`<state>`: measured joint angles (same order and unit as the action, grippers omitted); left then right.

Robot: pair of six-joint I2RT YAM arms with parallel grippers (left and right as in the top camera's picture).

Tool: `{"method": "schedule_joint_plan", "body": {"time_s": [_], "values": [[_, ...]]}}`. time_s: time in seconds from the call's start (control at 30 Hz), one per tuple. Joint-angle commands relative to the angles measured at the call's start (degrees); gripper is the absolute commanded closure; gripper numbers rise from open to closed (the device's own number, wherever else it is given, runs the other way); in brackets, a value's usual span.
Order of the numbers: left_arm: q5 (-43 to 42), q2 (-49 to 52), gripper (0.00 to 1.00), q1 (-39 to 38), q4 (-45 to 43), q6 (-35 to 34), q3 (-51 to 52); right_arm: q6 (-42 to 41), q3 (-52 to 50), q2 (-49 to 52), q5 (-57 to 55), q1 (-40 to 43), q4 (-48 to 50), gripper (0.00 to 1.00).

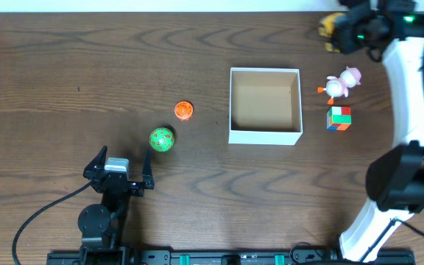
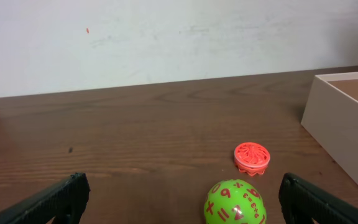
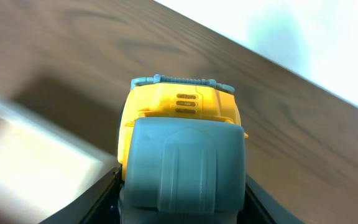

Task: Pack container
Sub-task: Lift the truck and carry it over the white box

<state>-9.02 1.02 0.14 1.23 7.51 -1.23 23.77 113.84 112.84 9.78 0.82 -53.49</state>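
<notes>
Finds the container (image 1: 265, 107) at mid-table, upright, tan floor bare, nothing packed in it. Counts five toys outside it:
- orange disc (image 1: 184, 110) and green ball (image 1: 161, 139) on its left side, apart from the wall
- pink-and-white duck (image 1: 342, 82) and coloured cube (image 1: 338, 118) near its right wall
- yellow toy (image 1: 331, 29) toward the far right corner of the table

Judges the task barely begun: none delivered, one in hand, four untouched.

Notes the right gripper (image 1: 348, 33) clenched on the yellow toy. Sees, in the right wrist view, the toy's grey part filling the gap between both fingers. Judges it lifted clear of the table.

Notes the left gripper (image 1: 121, 168) spread wide, gripping nothing, touching nothing. Places the green ball just ahead of it, roughly in line with the gap between the fingers and just beyond the tips, and the orange disc beyond. Judges the ball the likeliest next pick for that side.
</notes>
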Motion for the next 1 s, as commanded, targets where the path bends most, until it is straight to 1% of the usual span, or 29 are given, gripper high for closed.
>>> {"method": "schedule_joint_plan", "body": {"time_s": [0.0,0.2,0.33,0.5,0.63,0.97], "values": [[-0.9,0.1,0.02,-0.2,1.9,-0.3,1.0,-1.0,1.0,-2.3,1.2,-5.9,-2.7,0.59],[-0.9,0.1,0.02,-0.2,1.9,-0.3,1.0,-1.0,0.8,-2.2,1.2,-15.5,-9.2,0.59],[-0.9,0.1,0.02,-0.2,1.9,-0.3,1.0,-1.0,0.7,-2.1,0.2,-18.7,-11.6,0.57],[-0.9,0.1,0.02,-0.2,1.9,-0.3,1.0,-2.6,0.7,-0.7,0.1,-20.2,-15.2,0.56],[-0.9,0.1,0.02,-0.2,1.9,-0.3,1.0,-2.6,0.7,0.9,0.1,-20.3,-17.5,0.54],[-0.9,0.1,0.02,-0.2,1.9,-0.3,1.0,-3.0,0.3,5.5,-0.3,-20.7,-17.7,0.51]]}}
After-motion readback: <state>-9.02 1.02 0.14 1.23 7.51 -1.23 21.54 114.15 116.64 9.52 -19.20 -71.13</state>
